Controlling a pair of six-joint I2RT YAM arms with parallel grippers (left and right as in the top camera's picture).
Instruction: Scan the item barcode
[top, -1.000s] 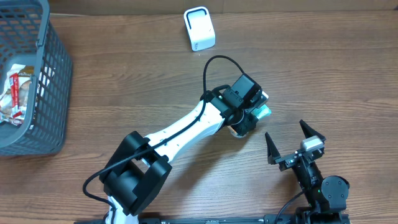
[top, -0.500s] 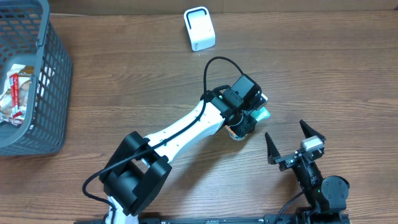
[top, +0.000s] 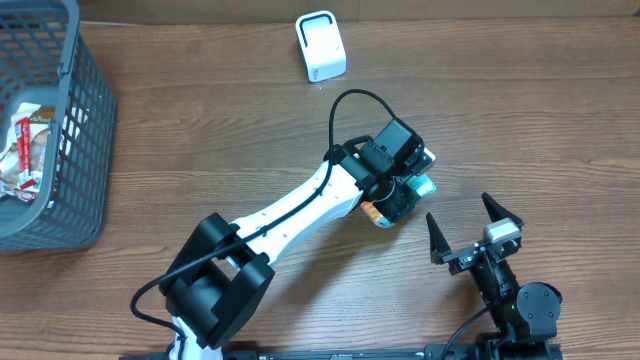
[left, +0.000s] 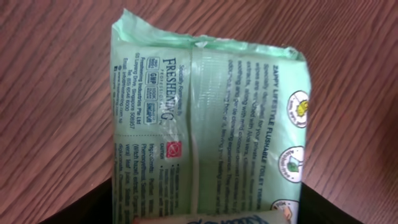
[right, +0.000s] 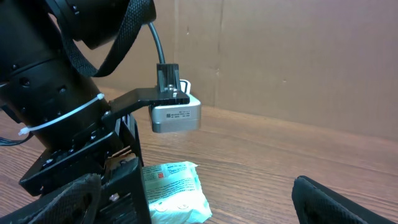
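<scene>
Wipes pack (left: 205, 137) above tabletop, centre-right, long axis about 2–8 o'clock | left hand (top: 393, 197) holding it | right hand (top: 460, 215) spread, empty, at its 5 o'clock | scanner (top: 320, 46) at 11 o'clock | basket (top: 90, 120): snack packet (top: 25, 150)

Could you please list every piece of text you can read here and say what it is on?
"FRESHENING": on the green wipes pack.
"ZAPPY LIFESTYLE FLUSHABLE TOILET": same pack; its fine print is too small.
Grey camera module: print too small to read.
Snack packet in the basket: blurred.
</scene>
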